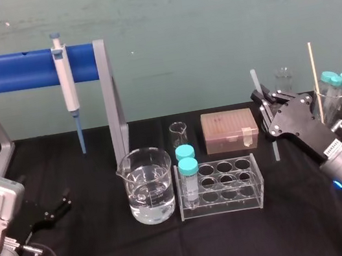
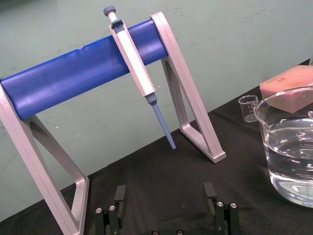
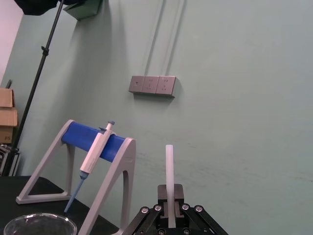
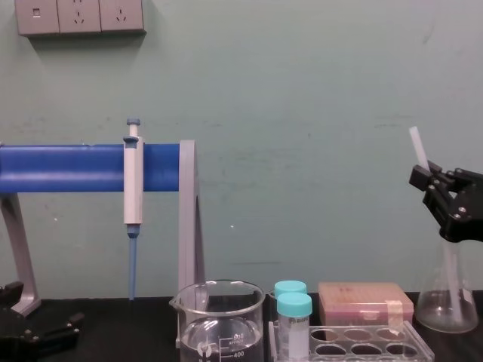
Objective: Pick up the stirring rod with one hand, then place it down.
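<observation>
**Now the right gripper has the rod**

The right gripper [image 1: 263, 100] is clamped tight on the stirring rod [image 1: 255, 79], which stands nearly upright at about 2 o'clock from the tube rack [image 1: 223, 206]. The left gripper [image 1: 56, 209], fingers spread wide and holding nothing, lies on the black table [image 1: 305, 224] at 8 o'clock from the beaker [image 1: 149, 194].

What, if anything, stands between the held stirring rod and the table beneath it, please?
Nothing visible does: the right gripper holds the stirring rod near upright over what seems to be bare black cloth. The tube rack stands close on its left and the flask behind it.
</observation>
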Available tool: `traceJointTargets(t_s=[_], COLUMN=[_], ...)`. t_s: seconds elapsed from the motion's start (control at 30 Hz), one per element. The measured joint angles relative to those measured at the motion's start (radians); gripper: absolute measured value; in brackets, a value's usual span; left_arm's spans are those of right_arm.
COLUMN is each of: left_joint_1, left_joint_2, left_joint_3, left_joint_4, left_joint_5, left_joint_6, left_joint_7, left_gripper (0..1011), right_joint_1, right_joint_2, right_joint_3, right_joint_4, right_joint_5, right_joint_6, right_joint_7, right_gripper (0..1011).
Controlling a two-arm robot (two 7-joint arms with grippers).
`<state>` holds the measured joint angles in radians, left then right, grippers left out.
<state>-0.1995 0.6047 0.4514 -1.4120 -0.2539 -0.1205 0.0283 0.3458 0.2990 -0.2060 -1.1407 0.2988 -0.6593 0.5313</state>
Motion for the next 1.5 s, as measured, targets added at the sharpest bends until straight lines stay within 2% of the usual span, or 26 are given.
traceJointTargets(t_s=[0.2, 1.5], left_joint_1=[0.0, 0.0], left_joint_2=[0.0, 0.0], left_joint_3=[0.0, 0.0], left_joint_4=[0.0, 0.0], left_joint_5=[0.0, 0.0], left_joint_6=[0.0, 0.0], left_joint_7=[0.0, 0.0], left_gripper=[1000, 1000], right_joint_1=[-0.024, -0.018], right_joint_2=[-0.007, -0.005], right_joint_3=[0.017, 0.013], right_joint_4=[-0.02, -0.013], right_joint_5=[-0.018, -0.01], right_joint_6=[0.009, 0.006], right_joint_7=[-0.01, -0.004], right_gripper=[66, 66])
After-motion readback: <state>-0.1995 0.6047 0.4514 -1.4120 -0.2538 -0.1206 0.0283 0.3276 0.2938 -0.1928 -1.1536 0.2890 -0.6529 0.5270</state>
